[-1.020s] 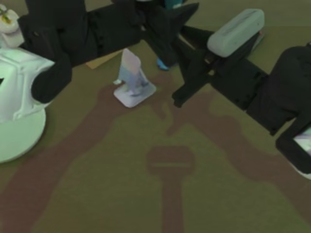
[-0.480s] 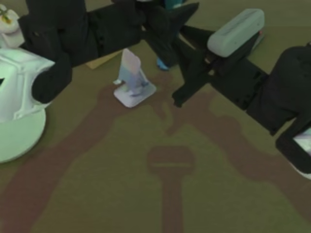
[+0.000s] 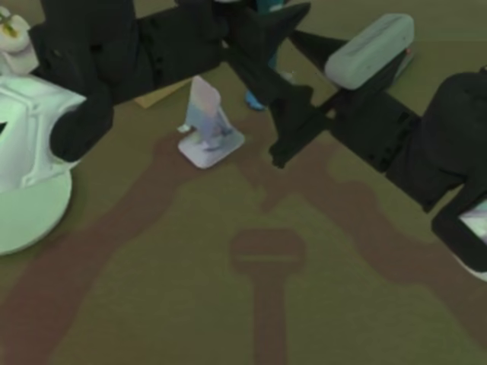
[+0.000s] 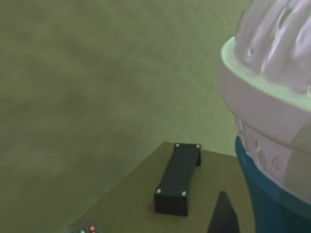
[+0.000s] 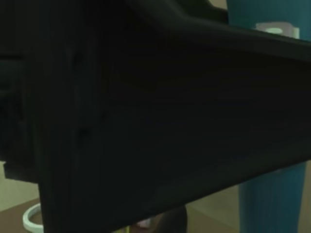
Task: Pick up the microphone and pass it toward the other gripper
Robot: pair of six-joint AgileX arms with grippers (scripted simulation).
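The microphone (image 3: 255, 99) hangs in the air over the far middle of the table, with my left gripper (image 3: 265, 47) shut on it. In the left wrist view its white ribbed head (image 4: 272, 73) fills one side above the teal handle (image 4: 272, 199), and one black finger (image 4: 223, 216) shows beside it. My right gripper (image 3: 283, 97), with the pale grey block (image 3: 370, 47) on top, stands open right beside the handle, fingers spread wide. The right wrist view is mostly blocked by a black arm body; the teal handle (image 5: 272, 194) and the white switch strip (image 5: 277, 30) show at its edge.
A white stand with a pale slab (image 3: 207, 129) sits left of the grippers. A white-green object on a round base (image 3: 30, 167) fills the left edge. A black block with screws at its corners sits at the table's edge below. A black-framed item (image 3: 472, 228) is at the right edge.
The right gripper's fingers have spread a little. The left arm and the microphone have stayed where they were.
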